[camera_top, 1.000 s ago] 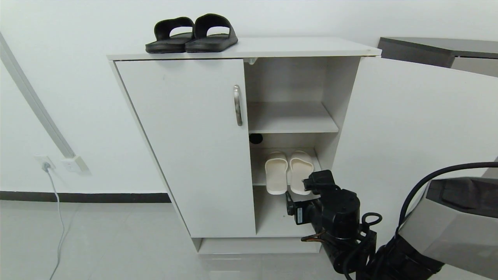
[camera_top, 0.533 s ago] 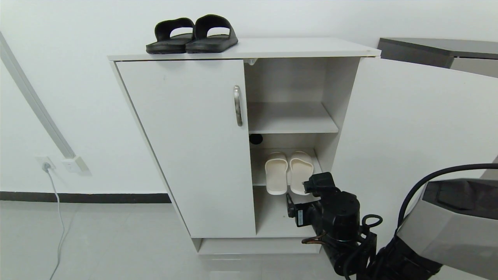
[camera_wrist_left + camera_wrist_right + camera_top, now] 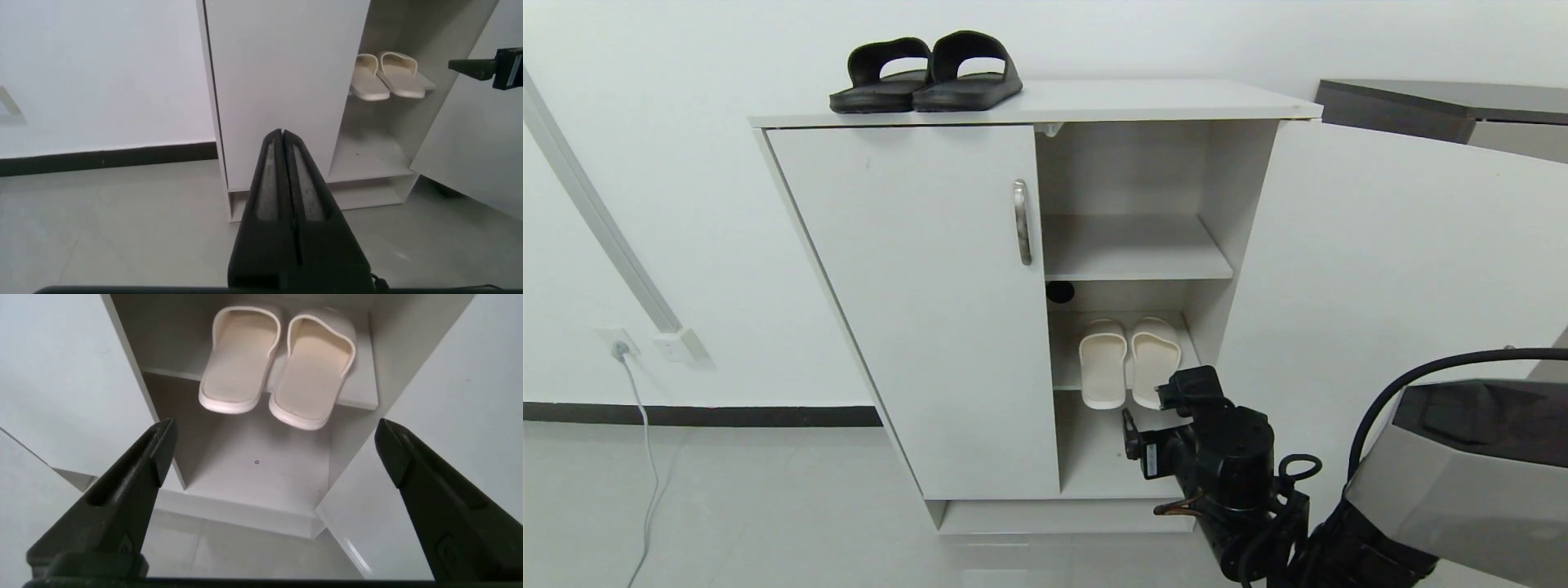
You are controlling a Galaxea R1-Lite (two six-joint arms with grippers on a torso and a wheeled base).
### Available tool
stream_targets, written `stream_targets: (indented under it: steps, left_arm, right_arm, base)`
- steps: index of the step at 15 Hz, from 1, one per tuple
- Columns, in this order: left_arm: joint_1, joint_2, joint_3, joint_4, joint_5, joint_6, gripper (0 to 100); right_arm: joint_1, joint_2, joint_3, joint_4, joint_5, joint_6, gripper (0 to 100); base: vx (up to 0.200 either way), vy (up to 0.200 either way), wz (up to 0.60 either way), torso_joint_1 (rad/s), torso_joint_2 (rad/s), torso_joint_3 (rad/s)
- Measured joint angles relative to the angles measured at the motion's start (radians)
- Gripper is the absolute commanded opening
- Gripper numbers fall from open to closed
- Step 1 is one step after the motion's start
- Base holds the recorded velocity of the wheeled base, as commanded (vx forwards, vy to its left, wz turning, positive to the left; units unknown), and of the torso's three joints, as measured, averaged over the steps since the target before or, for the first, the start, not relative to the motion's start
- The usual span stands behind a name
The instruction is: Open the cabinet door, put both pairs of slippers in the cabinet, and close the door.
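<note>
Against the white wall, the white cabinet is standing with its right door swung wide open and its left door staying flush, a metal handle running down its inner edge. The cream slippers are sitting side by side on the lower shelf inside, their near ends poking just past the shelf's edge. The black slippers are resting as a pair on the cabinet's top, toward its left end. The right gripper is hanging in front of the open compartment, just below the cream slippers, its fingers spread wide and holding nothing. The left gripper is hovering over the grey floor, pointing at the cabinet, fingers pressed together.
</note>
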State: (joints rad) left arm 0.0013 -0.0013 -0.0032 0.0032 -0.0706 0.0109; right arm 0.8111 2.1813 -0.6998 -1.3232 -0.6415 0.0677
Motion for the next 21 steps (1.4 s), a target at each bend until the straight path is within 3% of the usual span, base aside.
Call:
stream_targets:
  steps: [17,21]
  left_arm:
    - [0.000,0.000,0.000,0.000,0.000,0.000,0]
    - [-0.001,0.000,0.000,0.000,0.000,0.000,0]
  right_arm:
    - [-0.001,0.003,0.004,-0.005,0.001,0.000,100]
    - [0.001,0.003,0.009,-0.016,0.001,0.000,100]
  base:
    - [0.000,0.200,0.00,0.002,0.00,0.003]
    - [0.000,0.000,0.00,0.000,0.00,0.000]
